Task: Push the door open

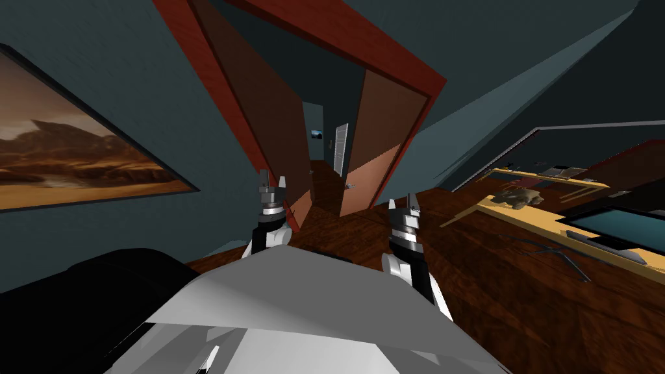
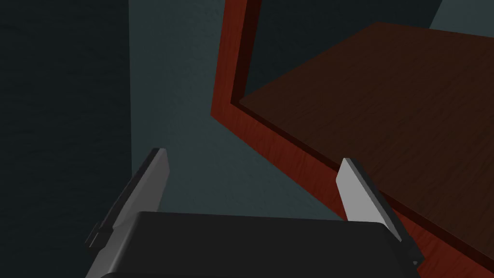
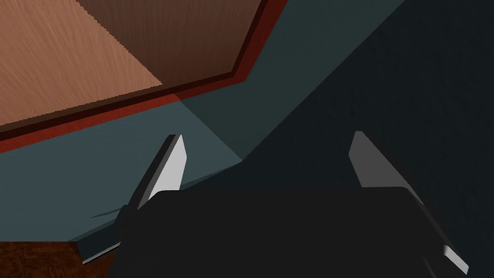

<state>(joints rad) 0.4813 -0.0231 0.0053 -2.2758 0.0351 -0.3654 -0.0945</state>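
Head view: the door [image 1: 383,143] is standing ajar at upper centre, with the left gripper [image 1: 273,175] and right gripper [image 1: 402,200] hovering short of it.
Left wrist view: the fingers [image 2: 157,178] are standing spread and empty.
Right wrist view: the fingers [image 3: 173,164] are likewise standing spread.
Advice: push near the handle [image 1: 351,186], far from the hinges.

brn door [image 1: 383,136], red frame [image 1: 204,65], teal wall [image 1: 97,52]

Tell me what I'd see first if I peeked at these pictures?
The bright red door frame in the middle would catch your eye first, with its two brown doors standing ajar on a hallway. Right in front of it the left gripper and the right gripper are held up, both open and empty. A big painting of brown hills hangs on the wall to the left.
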